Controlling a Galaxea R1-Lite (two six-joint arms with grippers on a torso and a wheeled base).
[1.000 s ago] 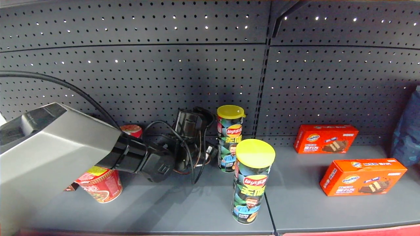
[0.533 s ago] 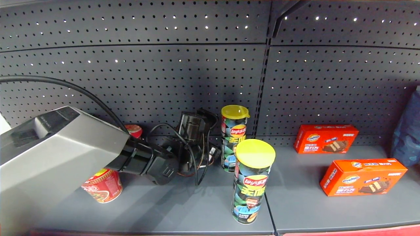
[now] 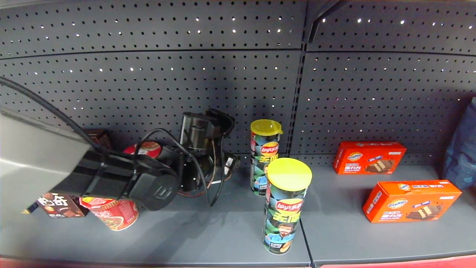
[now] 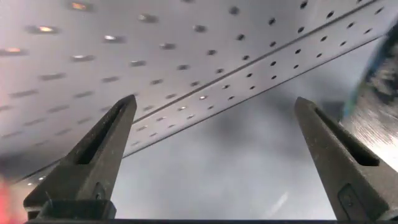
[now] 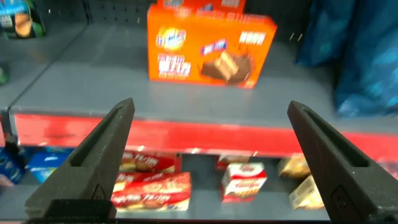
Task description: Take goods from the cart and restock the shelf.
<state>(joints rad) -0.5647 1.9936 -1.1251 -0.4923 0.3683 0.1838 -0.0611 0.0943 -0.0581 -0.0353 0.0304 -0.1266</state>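
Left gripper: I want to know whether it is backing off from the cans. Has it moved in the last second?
Yes. In the head view the left gripper has drawn back leftward, away from the front chips can, which stays put.

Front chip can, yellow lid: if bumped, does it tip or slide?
The front chip can is tall and narrow, upright near the shelf edge, so a high push probably tips it. Once down, its round body would likely roll. The glossy wrap may slip when gripped.
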